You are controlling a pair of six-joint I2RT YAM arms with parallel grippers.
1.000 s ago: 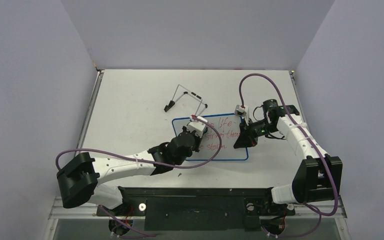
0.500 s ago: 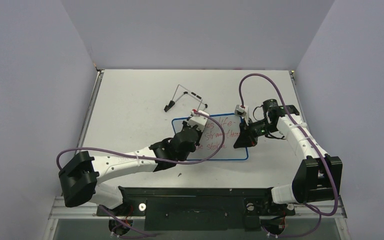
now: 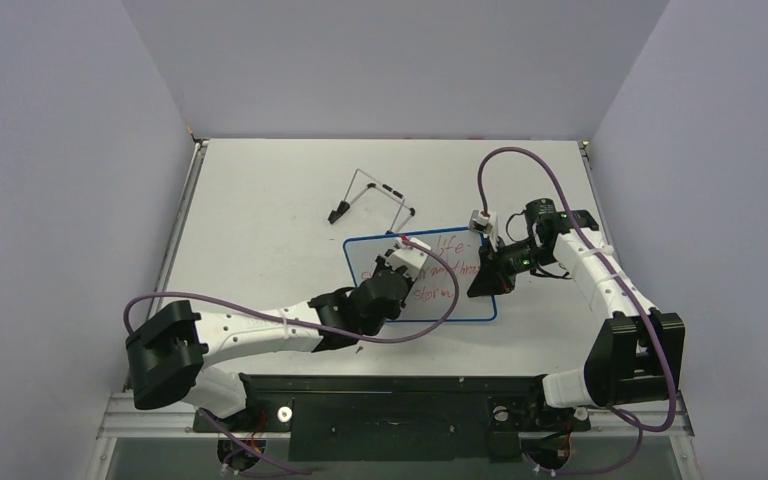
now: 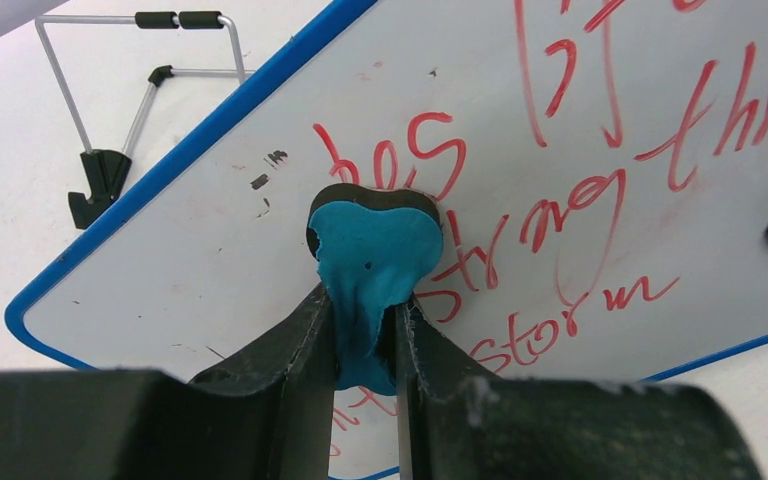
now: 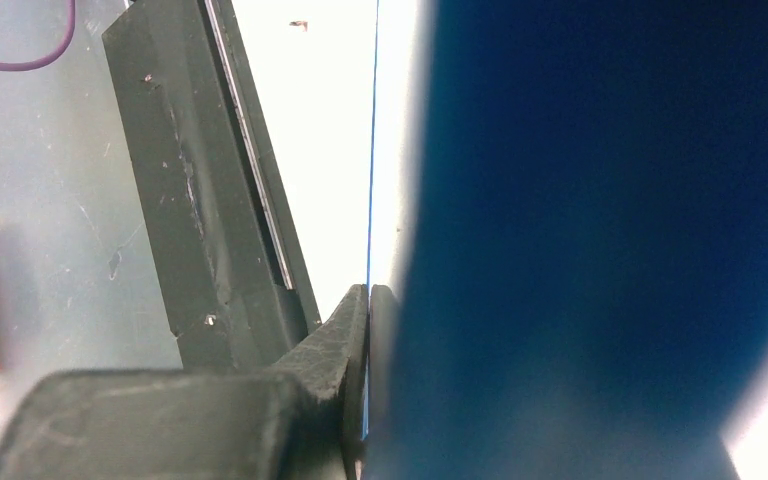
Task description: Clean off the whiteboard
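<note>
Your whiteboard [image 3: 368, 258] is held up above the table [image 3: 260, 190], a bit right of centre, long side running left to right and slightly skewed. It's a small white rectangle with a thin blue rim and rounded corners. Red handwriting [image 4: 550, 225] fills the middle and right of the face, and from the left wrist view you can make out "storm" on the lowest line. The left strip of the face is bare white, just a few dark specks near the rim.

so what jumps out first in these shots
The red handwriting on the whiteboard above the table, with the board's left part bare. The left pincer squeezes a teal eraser against the writing, while the right pincer clamps the board's right edge.
</note>
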